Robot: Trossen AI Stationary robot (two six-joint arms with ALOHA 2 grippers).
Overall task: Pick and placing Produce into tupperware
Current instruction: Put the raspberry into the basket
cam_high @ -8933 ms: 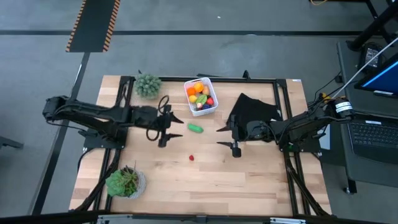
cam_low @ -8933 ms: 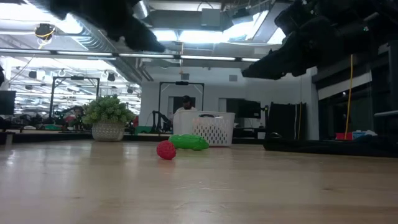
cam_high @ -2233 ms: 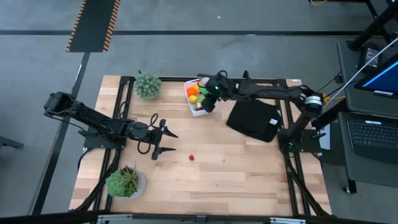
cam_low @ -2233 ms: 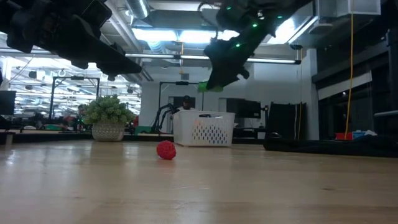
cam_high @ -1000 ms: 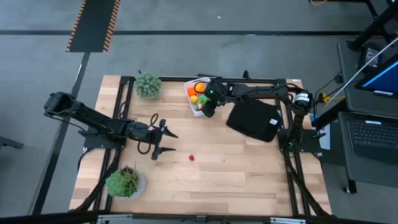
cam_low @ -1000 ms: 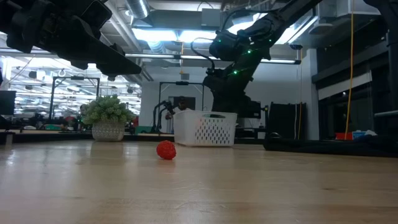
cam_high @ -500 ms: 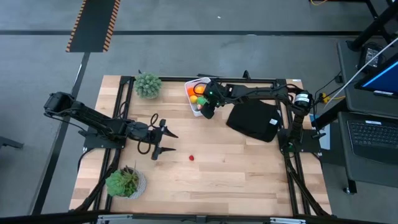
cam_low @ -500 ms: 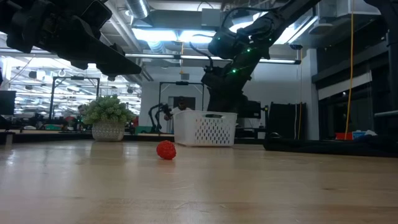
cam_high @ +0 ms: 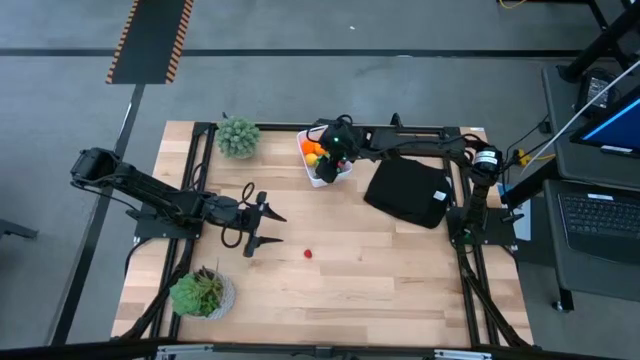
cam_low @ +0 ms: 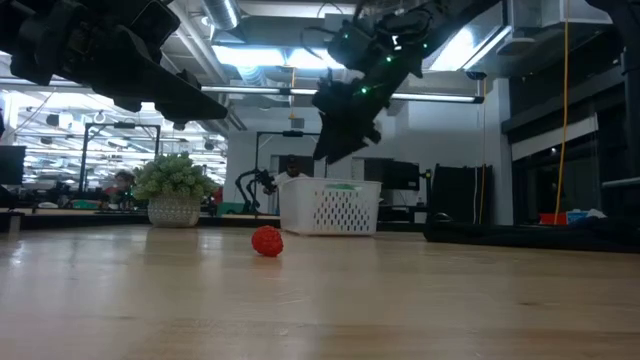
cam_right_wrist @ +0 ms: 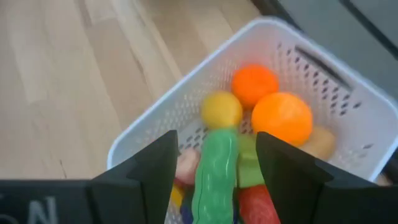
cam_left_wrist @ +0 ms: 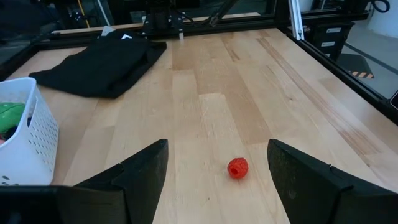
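Note:
The white tub (cam_high: 311,176) stands near the table's far edge, filled with orange, yellow, red and green toy produce. My right gripper (cam_high: 335,141) hovers above it, open. In the right wrist view its fingers (cam_right_wrist: 155,163) stand on either side of a long green piece (cam_right_wrist: 214,167), which lies on top of the other produce in the tub (cam_right_wrist: 323,84); I see no touch. A small red berry (cam_high: 308,253) rests on the bare wood mid-table. My left gripper (cam_high: 266,228) waits open left of it, above the table; the berry (cam_left_wrist: 237,168) shows ahead between its fingers.
A folded black cloth (cam_high: 405,190) lies right of the tub. One potted plant (cam_high: 238,137) stands at the far left corner, another (cam_high: 203,292) at the near left. In the low view the berry (cam_low: 267,241) sits in front of the tub (cam_low: 330,207).
My right gripper has moved across from over the table to above the tub, at nearly the same height. The green piece has gone from the table into the tub. My left gripper has moved a little lower and to the side; the red berry has kept still.

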